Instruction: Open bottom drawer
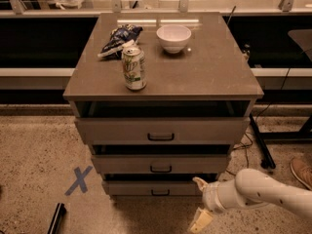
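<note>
1. Down at about 5 o'clock in the camera view, the gripper (199,202) sits low over the floor on the end of a white arm (263,191) that comes in from 4 o'clock.
2. Its jaws are spread wide with nothing between them: one pale fingertip (198,181) points up toward 12 o'clock and the other hangs toward 6 o'clock.
3. The upper fingertip is just beside the right end of the bottom drawer (146,187); whether it touches the front cannot be told.
4. The bottom drawer is the lowest of three on the grey-beige cabinet (214,67), at about 6 o'clock from the cabinet top, its front set back under the middle drawer (126,164).
5. Its small black pull (160,192) is at the middle of the front, at 9 o'clock from the gripper and apart from it.
6. The top drawer (112,129) stands out farthest, with a dark gap above its front.
7. On the cabinet top, a drink can (133,68) stands upright near the front edge; a white bowl (173,37) is at its 1 o'clock and a crumpled snack bag (118,40) at its 11 o'clock.
8. A blue tape X (78,180) marks the speckled floor at 9 o'clock from the bottom drawer.
</note>
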